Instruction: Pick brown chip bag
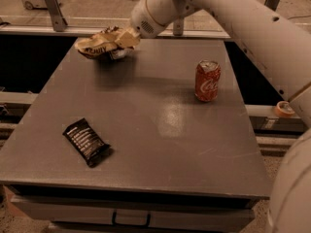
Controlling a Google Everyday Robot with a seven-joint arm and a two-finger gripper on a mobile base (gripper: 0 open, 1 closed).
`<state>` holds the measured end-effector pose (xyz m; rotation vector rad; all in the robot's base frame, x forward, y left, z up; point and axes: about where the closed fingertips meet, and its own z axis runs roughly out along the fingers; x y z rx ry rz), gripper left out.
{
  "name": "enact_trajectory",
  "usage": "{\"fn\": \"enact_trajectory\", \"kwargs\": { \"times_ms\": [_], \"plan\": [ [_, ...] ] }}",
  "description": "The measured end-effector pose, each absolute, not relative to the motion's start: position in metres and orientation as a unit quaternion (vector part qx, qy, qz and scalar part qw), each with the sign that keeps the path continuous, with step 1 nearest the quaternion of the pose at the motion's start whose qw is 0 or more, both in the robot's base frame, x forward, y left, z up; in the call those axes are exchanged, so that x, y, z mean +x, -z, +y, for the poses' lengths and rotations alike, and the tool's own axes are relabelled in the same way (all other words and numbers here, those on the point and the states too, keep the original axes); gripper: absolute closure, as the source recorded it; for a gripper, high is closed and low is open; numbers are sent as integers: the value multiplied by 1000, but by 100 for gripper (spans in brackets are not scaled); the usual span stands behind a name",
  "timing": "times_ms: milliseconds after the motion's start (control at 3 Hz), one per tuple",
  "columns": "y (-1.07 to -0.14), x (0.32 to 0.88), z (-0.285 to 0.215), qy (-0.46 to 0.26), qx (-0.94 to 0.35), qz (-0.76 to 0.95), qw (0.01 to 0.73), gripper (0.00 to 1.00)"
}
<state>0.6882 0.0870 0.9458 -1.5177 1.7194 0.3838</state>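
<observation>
The brown chip bag [101, 44] hangs crumpled at the far left of the grey table [160, 130], its cream-yellow underside facing me and a shadow on the tabletop below it. My gripper [127, 37] is at the bag's right end, shut on it and holding it a little above the table. The white arm reaches in from the upper right. Most of the bag's dark brown front is turned away.
A red soda can [207, 80] stands upright at the right of the table. A small black wrapped bar [86, 141] lies at the front left. A metal rail [58, 29] runs behind the table's far edge.
</observation>
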Motion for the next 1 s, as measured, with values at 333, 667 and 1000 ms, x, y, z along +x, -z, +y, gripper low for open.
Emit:
{"fn": "enact_trajectory", "kwargs": {
  "times_ms": [333, 667, 1000],
  "plan": [
    [-1023, 672, 87, -135, -618, 613, 473, 100],
    [-1086, 658, 82, -111, -629, 556, 532, 100],
    [-1089, 658, 83, -105, -634, 547, 536, 100]
  ]
}}
